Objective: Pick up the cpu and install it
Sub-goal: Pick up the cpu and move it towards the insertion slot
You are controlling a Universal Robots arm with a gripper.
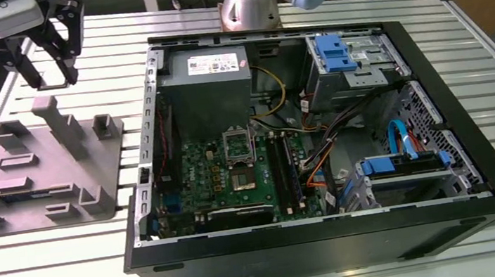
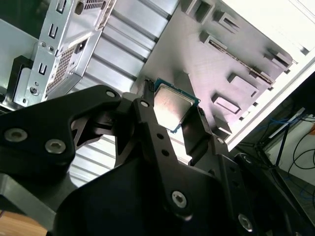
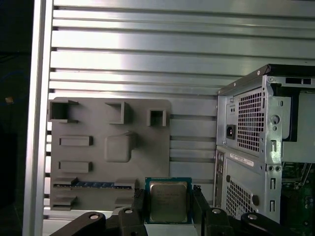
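Sitting pinched between the two jaws, the cpu (image 3: 168, 200).

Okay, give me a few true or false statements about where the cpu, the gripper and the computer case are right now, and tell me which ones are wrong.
1. The gripper is shut on the cpu. True.
2. The cpu sits in the socket on the motherboard. False: it is held clear of the board, outside the case, by the grey fixture plate.
3. The computer case lies open with its motherboard showing. True.
4. In the exterior view the gripper hangs at the case's right. False: it is to the exterior view's left of the case, above the fixture plate's far end.
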